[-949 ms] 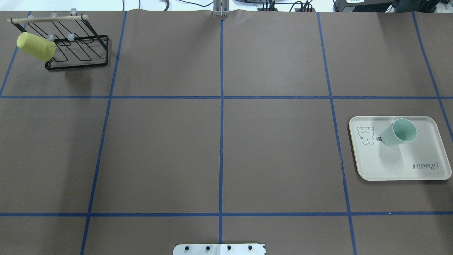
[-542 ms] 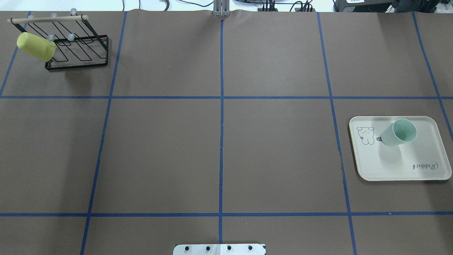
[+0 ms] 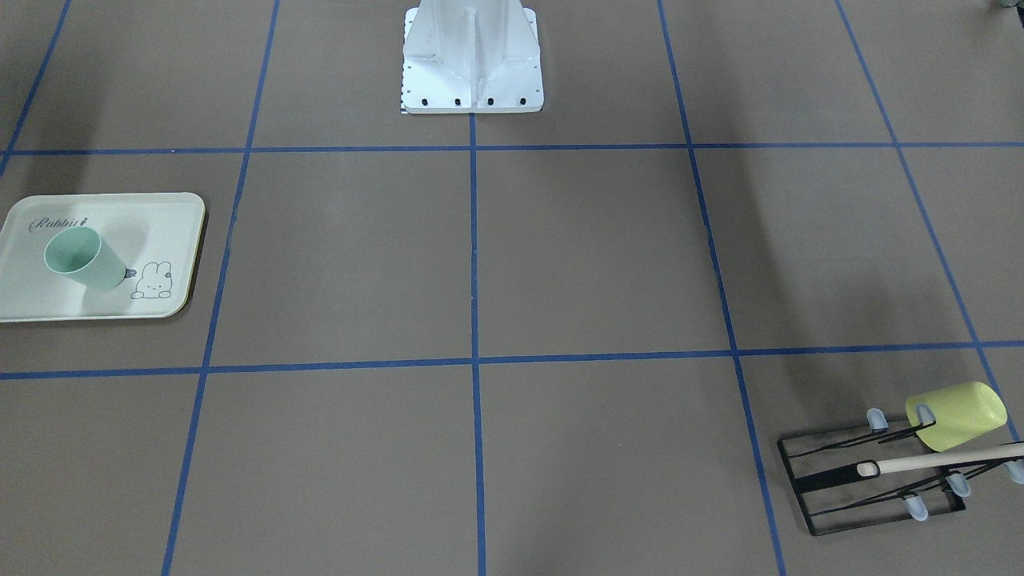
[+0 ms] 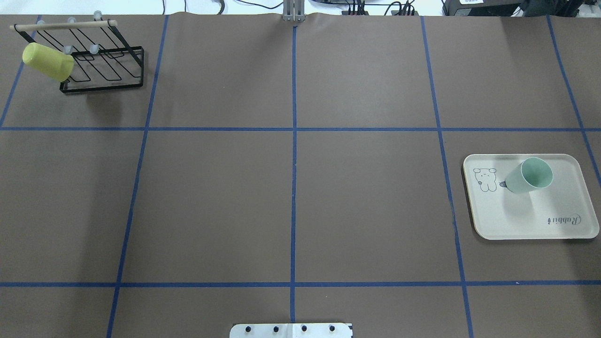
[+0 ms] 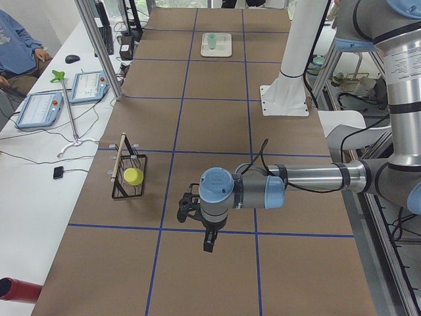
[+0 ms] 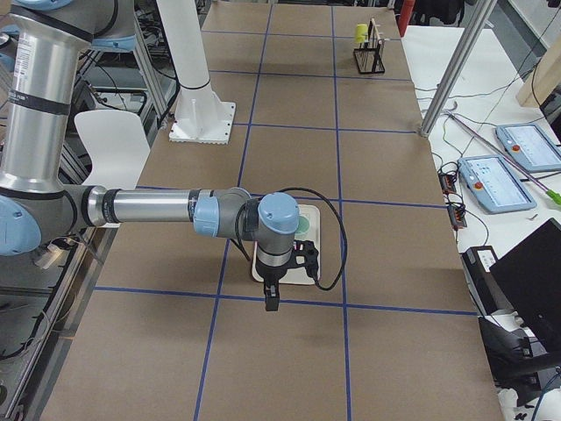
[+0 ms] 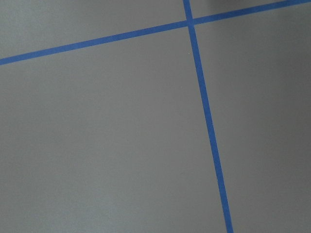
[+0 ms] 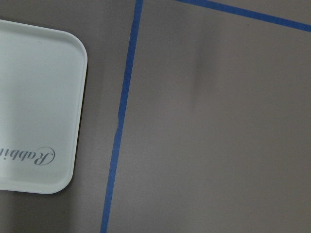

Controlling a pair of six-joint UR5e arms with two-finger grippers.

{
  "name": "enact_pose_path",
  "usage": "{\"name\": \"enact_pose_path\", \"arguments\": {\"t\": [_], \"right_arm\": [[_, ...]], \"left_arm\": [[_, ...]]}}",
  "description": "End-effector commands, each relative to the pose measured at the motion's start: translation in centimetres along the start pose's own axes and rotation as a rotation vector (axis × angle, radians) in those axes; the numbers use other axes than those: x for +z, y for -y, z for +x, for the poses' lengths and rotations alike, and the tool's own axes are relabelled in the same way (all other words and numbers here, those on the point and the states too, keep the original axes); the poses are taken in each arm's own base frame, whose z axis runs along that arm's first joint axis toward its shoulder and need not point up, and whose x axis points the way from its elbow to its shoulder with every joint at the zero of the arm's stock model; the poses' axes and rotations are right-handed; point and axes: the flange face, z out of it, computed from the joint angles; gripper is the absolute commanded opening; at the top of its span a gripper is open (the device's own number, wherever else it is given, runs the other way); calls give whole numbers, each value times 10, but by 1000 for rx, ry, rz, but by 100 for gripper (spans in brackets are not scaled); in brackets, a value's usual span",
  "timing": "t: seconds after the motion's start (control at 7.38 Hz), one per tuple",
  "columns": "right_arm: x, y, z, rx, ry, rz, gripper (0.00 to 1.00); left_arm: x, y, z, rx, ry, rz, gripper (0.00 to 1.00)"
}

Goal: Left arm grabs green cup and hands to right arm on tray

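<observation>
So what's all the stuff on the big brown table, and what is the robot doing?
green cup: one, pale mint, standing on the tray.
tray: one, cream with a rabbit drawing, robot's right side.
yellow-green cup: one, hung on the rack.
rack: one, black wire with a wooden bar, robot's far left corner.
tape lines: several, blue, a grid across the table.
table: one, brown.
robot base: one, white, middle of the robot's edge.
left arm: one, grey with pale-blue caps, above the bare table.
left gripper: black, pointing down; open or shut, cannot tell.
right arm: one, same colours, near the tray.
right gripper: black, pointing down; cannot tell.
</observation>
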Motion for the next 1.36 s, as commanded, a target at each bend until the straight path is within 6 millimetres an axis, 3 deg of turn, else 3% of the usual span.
{"name": "enact_pose_path", "arguments": {"t": [0.0, 0.14, 1.22], "right_arm": [[-2, 3, -1, -1, 0, 6, 100], [-2, 2, -1, -1, 0, 6, 100], [-4, 3, -3, -4, 0, 9, 100]], "left_arm": [[-7, 6, 6, 17, -3, 17, 100], [3, 2, -1, -3, -22, -1, 100], [8, 3, -2, 52, -41, 61, 100]]}}
